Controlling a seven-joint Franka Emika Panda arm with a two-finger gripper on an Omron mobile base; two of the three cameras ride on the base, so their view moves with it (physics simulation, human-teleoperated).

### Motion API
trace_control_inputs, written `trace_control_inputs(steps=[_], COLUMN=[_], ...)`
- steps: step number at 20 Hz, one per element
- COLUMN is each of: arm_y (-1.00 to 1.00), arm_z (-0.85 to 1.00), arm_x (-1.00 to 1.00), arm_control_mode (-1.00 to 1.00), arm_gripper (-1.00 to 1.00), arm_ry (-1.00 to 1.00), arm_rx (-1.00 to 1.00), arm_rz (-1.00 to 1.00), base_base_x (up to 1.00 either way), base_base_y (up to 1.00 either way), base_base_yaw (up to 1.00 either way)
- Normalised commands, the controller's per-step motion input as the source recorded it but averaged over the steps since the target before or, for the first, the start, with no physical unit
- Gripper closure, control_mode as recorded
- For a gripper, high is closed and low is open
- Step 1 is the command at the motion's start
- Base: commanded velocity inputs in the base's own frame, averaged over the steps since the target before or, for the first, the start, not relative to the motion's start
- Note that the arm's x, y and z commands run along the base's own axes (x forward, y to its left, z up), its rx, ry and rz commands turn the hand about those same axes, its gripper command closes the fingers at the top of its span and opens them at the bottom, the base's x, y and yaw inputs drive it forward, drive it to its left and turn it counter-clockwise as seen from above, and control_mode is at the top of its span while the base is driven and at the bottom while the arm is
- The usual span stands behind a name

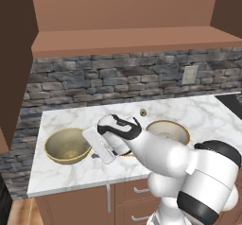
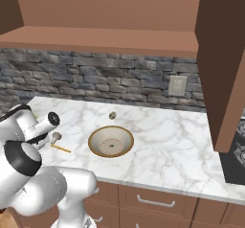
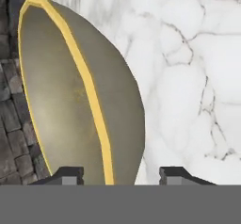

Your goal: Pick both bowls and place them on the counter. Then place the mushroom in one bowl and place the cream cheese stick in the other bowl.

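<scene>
Left base view, left to right. Deep olive-tan bowl (image 1: 67, 145): upright on the white marble surface (image 1: 198, 113), lower left of centre, yellow rim up. Just right of it, the robot's hand slants down toward the surface and hides its own jaws. Small dark round knob (image 1: 142, 112): on the marble above centre, apart from both bowls. Shallow beige bowl (image 1: 167, 130): right of centre, upright, its lower edge covered by the white arm. Wall socket (image 1: 189, 74): on the grey stone backsplash, upper right.

Right base view, left to right. Mushroom (image 2: 56, 137): at the left edge of the marble, close by the arm's wrist. Cream cheese stick (image 2: 61, 148): lying flat just below the mushroom, slanting down to the right. Both lie on the bare surface, outside the bowls. The shallow beige bowl sits at centre, well right of the stick; the dark knob lies above it.

Hand view, left to right. The deep olive-tan bowl takes the left half of the frame, seen on edge. Gripper (image 3: 121, 173): two dark tips at the bottom, spread apart. The bowl's yellow rim runs down between the tips, the left tip over the bowl's inside and the right tip over the marble beyond its outer wall. Whether either tip touches the bowl cannot be told.
</scene>
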Motion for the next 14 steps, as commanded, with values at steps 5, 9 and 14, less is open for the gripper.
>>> trace_control_inputs(steps=[5, 9, 14], arm_y=[0.0, -0.15, -0.55], arm_z=[0.12, 0.33, 0.47], arm_x=[-0.02, -0.05, -0.08], arm_control_mode=[-1.0, -1.0, -1.0], arm_gripper=[-1.0, -1.0, -1.0], arm_ry=[0.04, 0.05, 0.09], arm_rx=[0.0, 0.0, -0.04], arm_rz=[-0.04, -0.08, -0.09], base_base_x=[0.0, 0.0, 0.0], base_base_y=[0.0, 0.0, 0.0], base_base_yaw=[0.0, 0.0, 0.0])
